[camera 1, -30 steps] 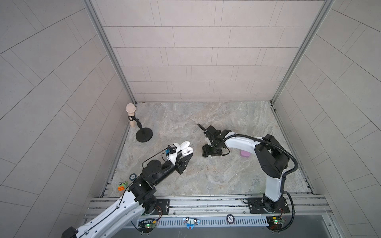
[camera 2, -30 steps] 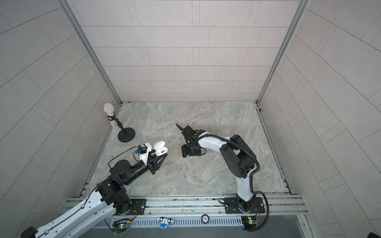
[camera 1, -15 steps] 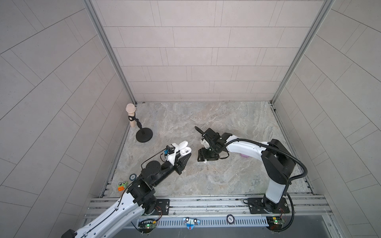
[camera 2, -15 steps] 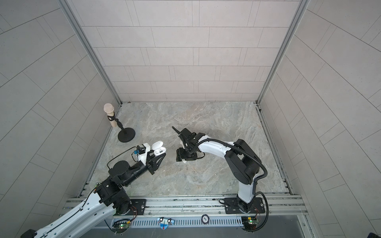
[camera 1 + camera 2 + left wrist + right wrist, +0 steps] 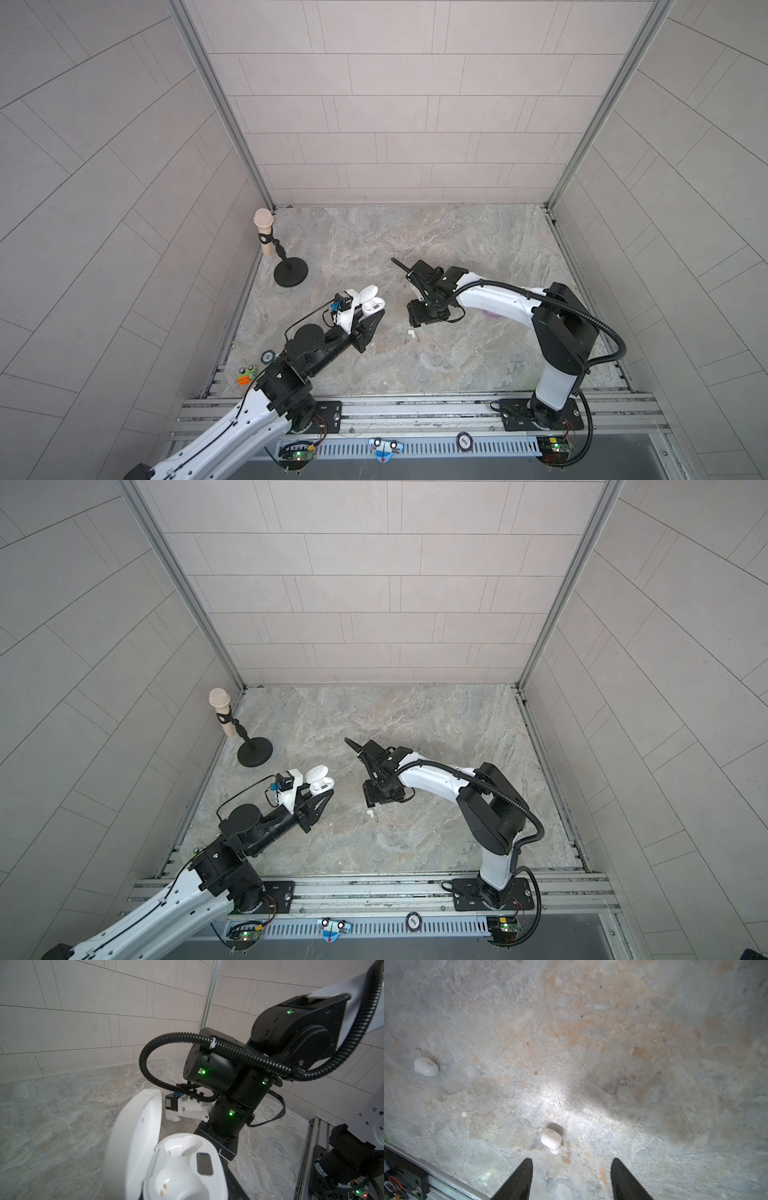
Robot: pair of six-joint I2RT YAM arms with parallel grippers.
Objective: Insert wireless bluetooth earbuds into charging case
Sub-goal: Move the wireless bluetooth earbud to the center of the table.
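White earbud lies just ahead of our right gripper, whose jaws we see apart with nothing between.

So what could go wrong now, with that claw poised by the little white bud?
The earbud is tiny and rounded, and it lies just beyond the tips of the open right gripper. When the jaws close, it could squirt out and roll across the table. It could also be pinched at an awkward angle and then fail to seat in the empty sockets of the open charging case.
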